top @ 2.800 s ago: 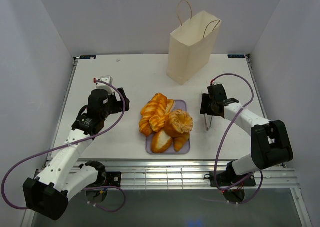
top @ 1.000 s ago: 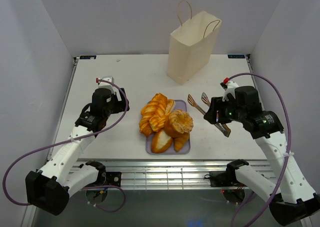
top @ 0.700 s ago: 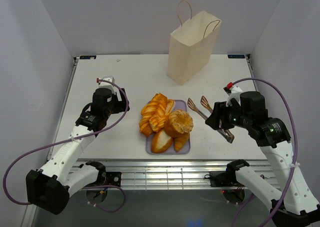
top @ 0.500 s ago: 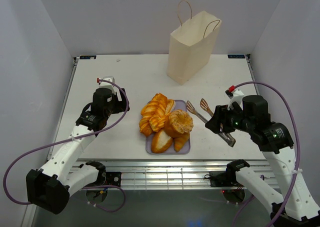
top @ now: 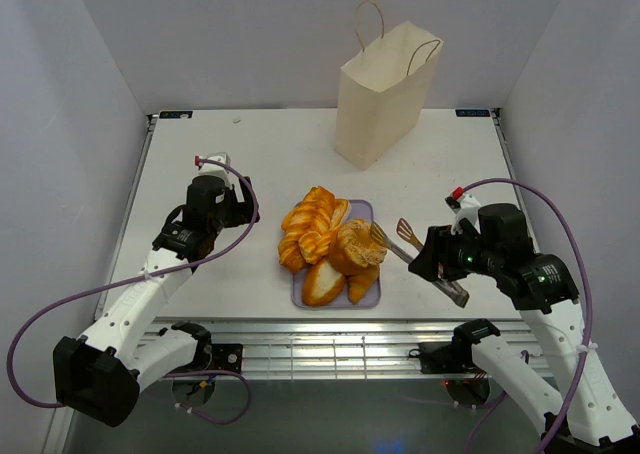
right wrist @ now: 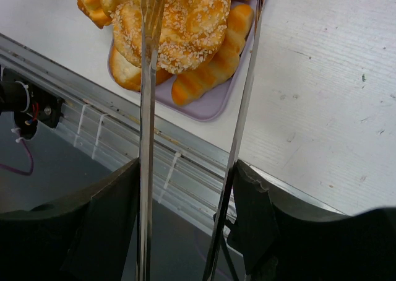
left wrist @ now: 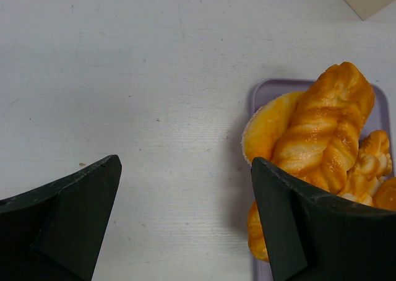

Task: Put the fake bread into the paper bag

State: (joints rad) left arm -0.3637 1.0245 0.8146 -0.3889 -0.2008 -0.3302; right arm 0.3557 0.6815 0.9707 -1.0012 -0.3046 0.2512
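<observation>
The fake bread (top: 330, 249), several glossy golden pieces, lies piled on a lilac tray (top: 368, 296) at mid table. The paper bag (top: 385, 94) stands upright at the back, open end up. My right gripper (top: 440, 264) is shut on metal tongs (top: 400, 242) held above the table, their spread tips at the pile's right side. In the right wrist view one tong arm (right wrist: 147, 108) lies over a seeded round bun (right wrist: 179, 21) and the other passes the tray's right edge (right wrist: 210, 104). My left gripper (top: 240, 202) is open and empty left of the tray, beside a braided loaf (left wrist: 325, 132).
The table's near metal edge (right wrist: 185, 163) runs just below the tray. White walls close in on the left, right and back. Purple cables loop from both arms.
My right arm lifted the tongs off the table and drew them toward the front, turning the tips to the bread pile. The left arm has barely moved.
</observation>
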